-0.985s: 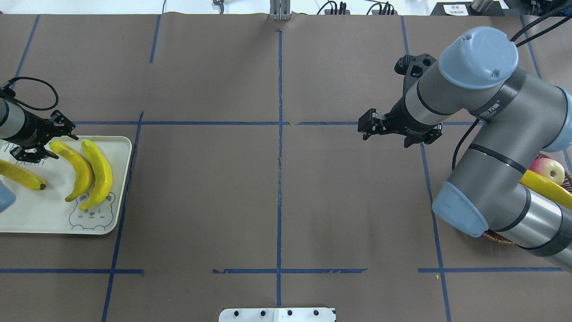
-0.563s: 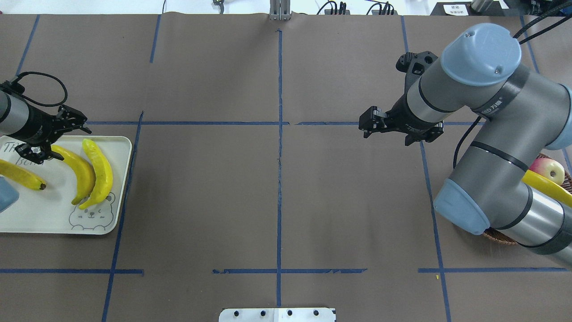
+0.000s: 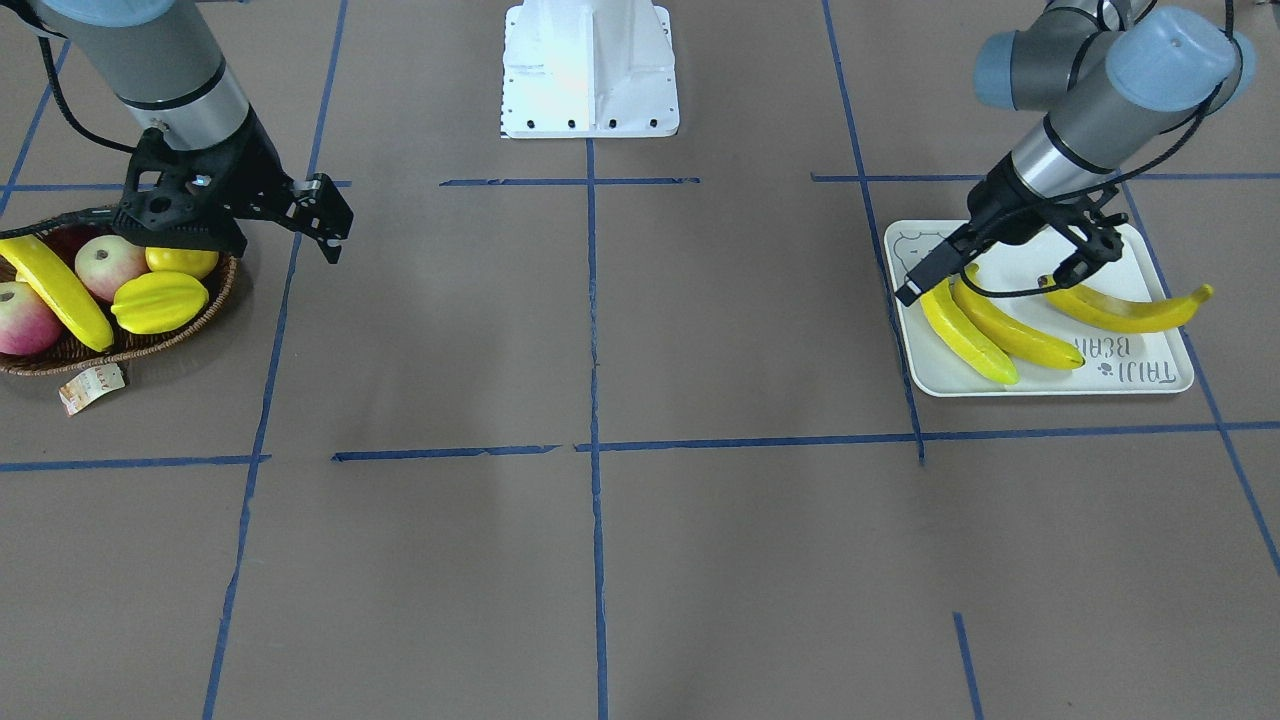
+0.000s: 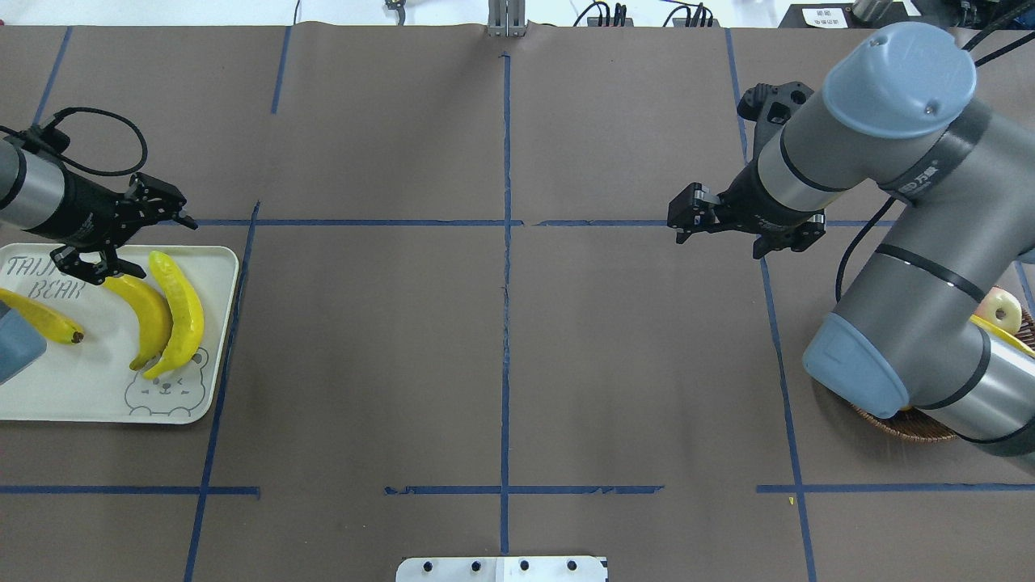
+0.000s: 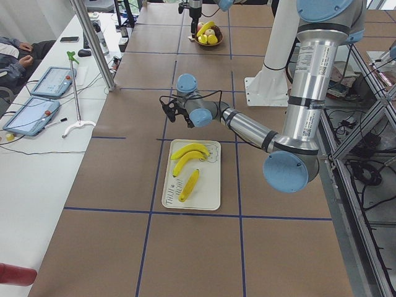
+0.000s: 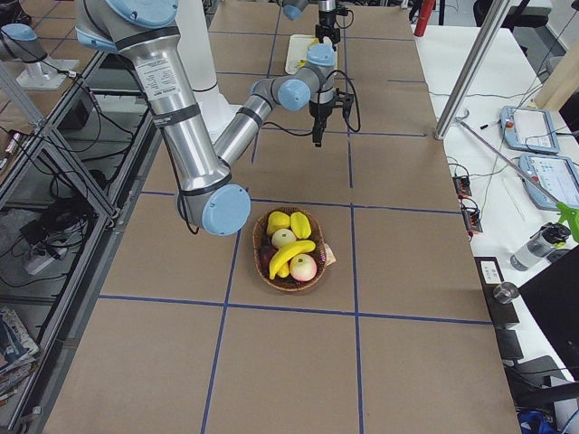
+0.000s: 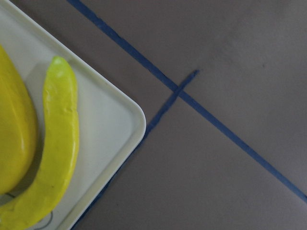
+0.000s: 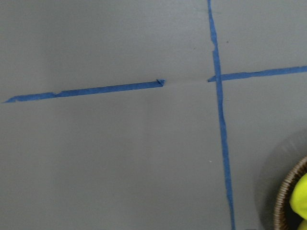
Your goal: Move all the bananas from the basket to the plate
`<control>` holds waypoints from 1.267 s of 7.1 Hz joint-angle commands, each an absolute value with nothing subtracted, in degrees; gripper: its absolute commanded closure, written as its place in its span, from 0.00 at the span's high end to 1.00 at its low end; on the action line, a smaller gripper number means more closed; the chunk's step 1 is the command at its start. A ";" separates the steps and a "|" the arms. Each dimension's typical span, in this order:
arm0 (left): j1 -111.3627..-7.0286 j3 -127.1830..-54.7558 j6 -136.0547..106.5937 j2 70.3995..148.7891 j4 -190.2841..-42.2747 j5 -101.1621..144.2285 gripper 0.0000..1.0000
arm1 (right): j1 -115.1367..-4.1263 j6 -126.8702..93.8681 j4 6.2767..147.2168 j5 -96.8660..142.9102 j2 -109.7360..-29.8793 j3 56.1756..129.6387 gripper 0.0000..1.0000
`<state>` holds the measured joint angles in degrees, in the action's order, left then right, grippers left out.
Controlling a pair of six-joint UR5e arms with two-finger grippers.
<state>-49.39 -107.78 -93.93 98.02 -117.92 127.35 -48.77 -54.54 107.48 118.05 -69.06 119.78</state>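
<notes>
Overhead exterior is showing the right gripper (image 4: 720,237) hanging wide and empty over the table (image 4: 501,364), just beside the basket (image 3: 150,335). The left gripper (image 3: 980,290), also spread and empty, is hovering above three bananas (image 3: 1010,335) lying on the plate (image 3: 1040,388). One banana (image 3: 55,285) is lying in the basket's far side beside apples (image 3: 100,265). It is probably going to feel light, stiff and slick, so gripping across its thick middle looks safest.

text: "TAIJI BEAR" | on: plate (image 3: 1050,385) | colour: grey print

three bananas (image 4: 184,311) on plate (image 4: 81,388), fourth banana (image 3: 60,295) in basket (image 3: 150,342)
</notes>
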 commanded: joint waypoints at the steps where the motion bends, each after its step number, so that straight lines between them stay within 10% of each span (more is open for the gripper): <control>1: -45.27 -111.17 -80.13 98.44 -112.35 127.18 1.00 | -54.55 -39.27 108.55 118.74 -75.64 120.67 1.00; 9: -32.61 -113.47 -74.62 113.91 -93.78 114.52 1.00 | -64.16 -5.08 66.73 124.37 -110.28 113.04 0.99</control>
<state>-32.81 -113.45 -74.56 113.82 -93.88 114.73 -64.15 -11.72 72.40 124.94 -106.43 115.02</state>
